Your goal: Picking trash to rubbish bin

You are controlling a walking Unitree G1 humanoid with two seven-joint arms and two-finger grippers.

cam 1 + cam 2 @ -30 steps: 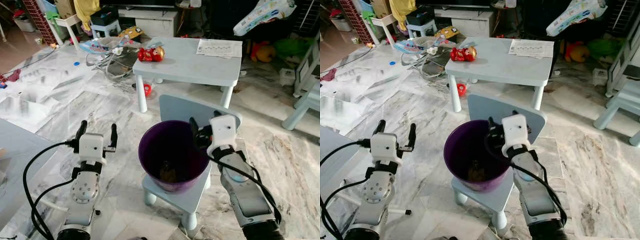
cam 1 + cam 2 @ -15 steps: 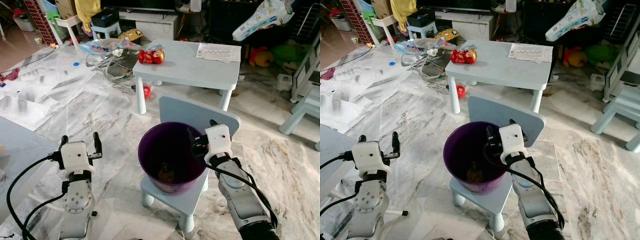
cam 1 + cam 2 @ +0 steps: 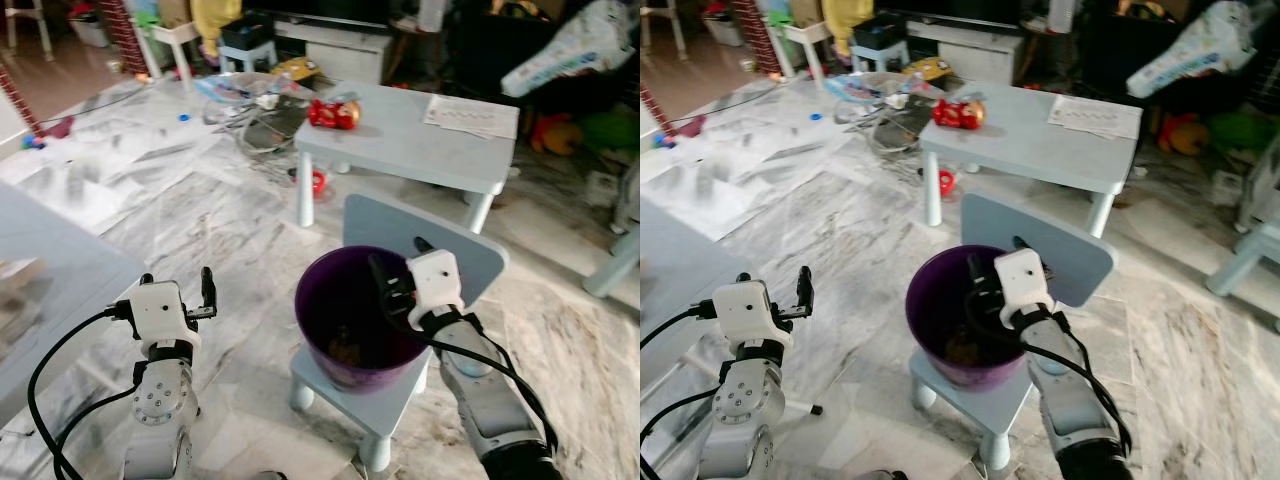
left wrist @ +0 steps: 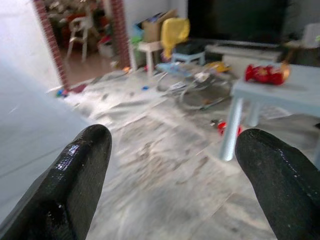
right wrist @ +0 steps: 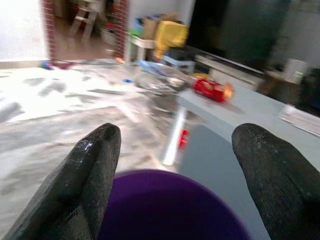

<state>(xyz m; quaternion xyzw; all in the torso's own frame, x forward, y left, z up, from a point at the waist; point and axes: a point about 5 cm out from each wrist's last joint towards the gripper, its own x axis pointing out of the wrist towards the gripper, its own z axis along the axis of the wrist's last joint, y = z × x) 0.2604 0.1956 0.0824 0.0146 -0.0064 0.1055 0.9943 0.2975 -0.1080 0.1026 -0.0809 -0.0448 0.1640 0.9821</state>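
A purple rubbish bin [image 3: 322, 300] stands on a small light-blue chair [image 3: 378, 392] in front of me. A brownish piece of trash [image 3: 345, 350] lies at its bottom. My right gripper [image 3: 397, 262] hovers open over the bin's far right rim, with nothing between its fingers [image 5: 80, 185]. The right wrist view has the purple rim [image 5: 170, 210] just below them. My left gripper [image 3: 177, 284] is open and empty, held low over the marble floor to the left of the bin. Its fingers [image 4: 75, 185] point along the floor toward the table.
A light-blue low table [image 3: 420, 150] stands beyond the chair, with a red toy [image 3: 335, 113] and a sheet of paper [image 3: 470, 115] on it. A grey surface [image 3: 50, 270] edges in at the left. Clutter and toys lie on the floor at the back left.
The camera has shifted, so the whole scene sits further right. My left gripper has dropped lower and closer to my body. My right gripper stays at the bin's rim.
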